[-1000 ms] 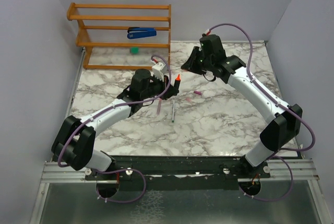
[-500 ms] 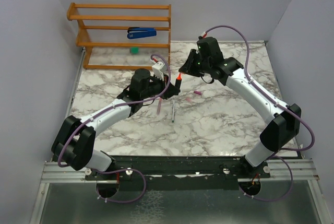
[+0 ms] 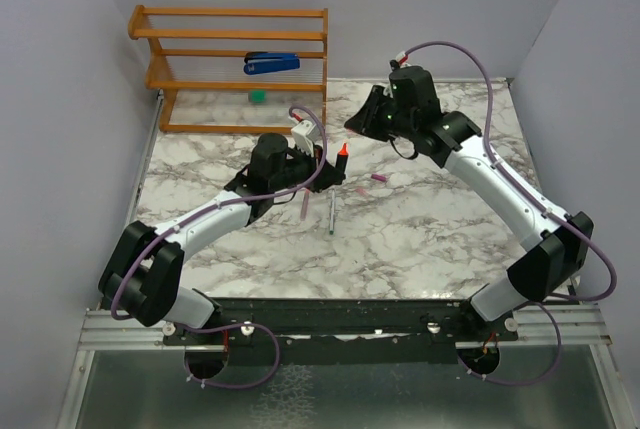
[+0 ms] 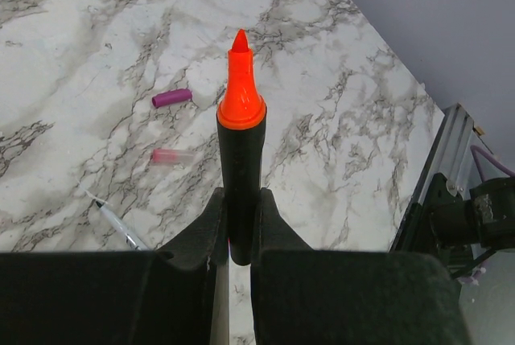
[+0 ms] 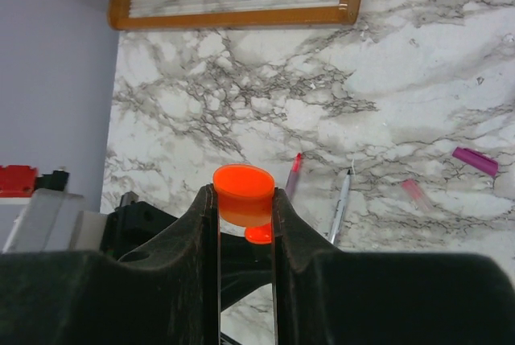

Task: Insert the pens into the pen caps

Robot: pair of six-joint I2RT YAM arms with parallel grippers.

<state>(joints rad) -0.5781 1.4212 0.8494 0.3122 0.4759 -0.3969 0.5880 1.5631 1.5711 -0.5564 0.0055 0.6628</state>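
Note:
My left gripper (image 4: pixel 240 224) is shut on the black marker body (image 4: pixel 241 176) and holds it upright, its orange tip (image 4: pixel 241 88) bare. In the top view the tip (image 3: pixel 341 150) sits just beyond the left gripper (image 3: pixel 318 161). My right gripper (image 5: pixel 245 200) is shut on the chunky orange cap (image 5: pixel 243 192), held just above the marker tip (image 5: pixel 259 235) and apart from it. The pink pen (image 3: pixel 302 206) and grey pen (image 3: pixel 332 214) lie on the marble. The purple cap (image 3: pixel 379 179) and pink cap (image 3: pixel 358 191) lie to their right.
A wooden rack (image 3: pixel 230 69) stands at the back left with a blue stapler-like object (image 3: pixel 272 62) on a shelf and a small green object (image 3: pixel 258 96) below. The right gripper (image 3: pixel 358 121) hovers behind the marker tip.
My right gripper came down close to the marker tip half a second ago, then drew back up and away a little. The left arm and marker have stayed put.

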